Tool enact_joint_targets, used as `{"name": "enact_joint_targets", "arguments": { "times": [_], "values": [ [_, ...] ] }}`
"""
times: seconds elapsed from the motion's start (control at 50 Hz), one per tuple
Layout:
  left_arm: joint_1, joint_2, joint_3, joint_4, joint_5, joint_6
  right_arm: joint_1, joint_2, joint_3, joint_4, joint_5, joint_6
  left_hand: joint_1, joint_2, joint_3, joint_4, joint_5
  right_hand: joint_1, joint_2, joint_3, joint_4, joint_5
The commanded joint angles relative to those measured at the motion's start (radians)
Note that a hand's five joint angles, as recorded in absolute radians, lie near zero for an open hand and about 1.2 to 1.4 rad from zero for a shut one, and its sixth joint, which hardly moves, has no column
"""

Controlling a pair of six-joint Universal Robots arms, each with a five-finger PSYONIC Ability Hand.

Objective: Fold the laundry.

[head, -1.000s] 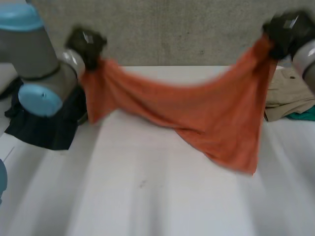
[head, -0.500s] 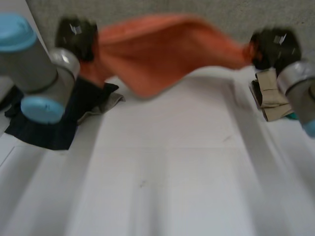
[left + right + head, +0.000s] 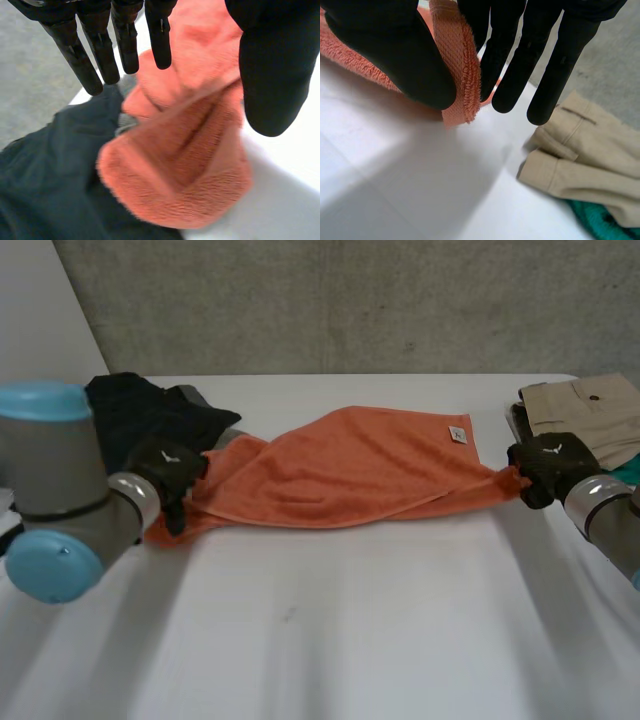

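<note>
An orange towel (image 3: 350, 470) lies spread across the white table (image 3: 330, 640), stretched between my two hands, with a small white label (image 3: 458, 434) near its far right corner. My left hand (image 3: 168, 472) rests at the towel's left end. In the left wrist view its fingers (image 3: 125, 40) are straight and the thumb stands apart, with the bunched towel corner (image 3: 180, 165) lying loose beneath them: open. My right hand (image 3: 545, 465) is at the towel's right corner. There the thumb (image 3: 395, 50) and fingers pinch the towel's hem (image 3: 457, 55) just above the table.
A black garment (image 3: 140, 410) lies heaped at the back left, under the towel's left end (image 3: 45, 170). Folded beige trousers (image 3: 585, 405) sit at the back right beside my right hand (image 3: 590, 150), with green cloth (image 3: 605, 220) under them. A grey wall stands behind.
The towel, swung high in the air before, now lies on the table. Both hands have come down to table height. The left hand has let go of its corner.
</note>
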Motion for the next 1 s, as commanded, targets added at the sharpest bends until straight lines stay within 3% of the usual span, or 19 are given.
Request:
{"name": "enact_joint_targets", "arguments": {
  "times": [0.02, 0.18, 0.26, 0.36, 0.58, 0.66, 0.78, 0.88, 1.0],
  "values": [
    [0.064, 0.007, 0.027, -0.031, 0.002, -0.076, 0.002, -0.061, 0.01, -0.009, -0.007, 0.029, 0.0, 0.005, 0.002, 0.011, 0.014, 0.283, 0.223, 0.211, 0.201, 0.215],
    [0.135, -0.063, 0.072, -0.031, 0.052, -0.082, -0.027, -0.089, -0.005, -0.012, -0.046, 0.061, 0.114, 0.119, 0.116, 0.125, 0.128, 0.283, 0.223, 0.211, 0.201, 0.215],
    [0.165, -0.115, 0.138, -0.047, 0.126, -0.082, -0.039, -0.089, -0.013, -0.006, -0.062, 0.06, 0.311, 0.316, 0.313, 0.322, 0.325, 0.283, 0.223, 0.211, 0.201, 0.215],
    [0.178, -0.178, 0.216, -0.079, 0.204, -0.071, -0.039, -0.086, -0.006, -0.003, -0.075, 0.057, 0.311, 0.316, 0.313, 0.322, 0.325, 0.283, 0.223, 0.211, 0.201, 0.215],
    [0.146, -0.318, 0.333, -0.093, 0.18, 0.024, -0.031, -0.082, 0.006, -0.003, -0.07, 0.034, 0.317, 0.322, 0.318, 0.328, 0.331, 0.283, 0.223, 0.211, 0.201, 0.215],
    [0.136, -0.332, 0.356, -0.113, 0.152, 0.05, -0.037, -0.089, 0.007, -0.001, -0.07, 0.032, 0.92, 0.924, 0.921, 0.931, 0.933, 0.283, 0.223, 0.211, 0.201, 0.215],
    [0.118, -0.177, 0.305, -0.197, 0.121, 0.047, -0.065, -0.148, 0.015, 0.066, -0.081, -0.006, 0.986, 0.991, 0.988, 0.997, 1.0, 0.283, 0.223, 0.211, 0.201, 0.215],
    [0.101, -0.011, 0.144, -0.294, 0.132, 0.065, -0.094, -0.24, 0.043, 0.273, -0.141, -0.225, 0.986, 0.991, 0.988, 0.997, 1.0, 0.283, 0.223, 0.211, 0.201, 0.215],
    [0.075, 0.173, -0.132, -0.419, 0.146, 0.194, -0.208, -0.36, 0.156, 0.716, -0.164, -0.702, 0.986, 0.991, 0.988, 0.997, 1.0, 0.283, 0.223, 0.211, 0.201, 0.215]
  ]
}}
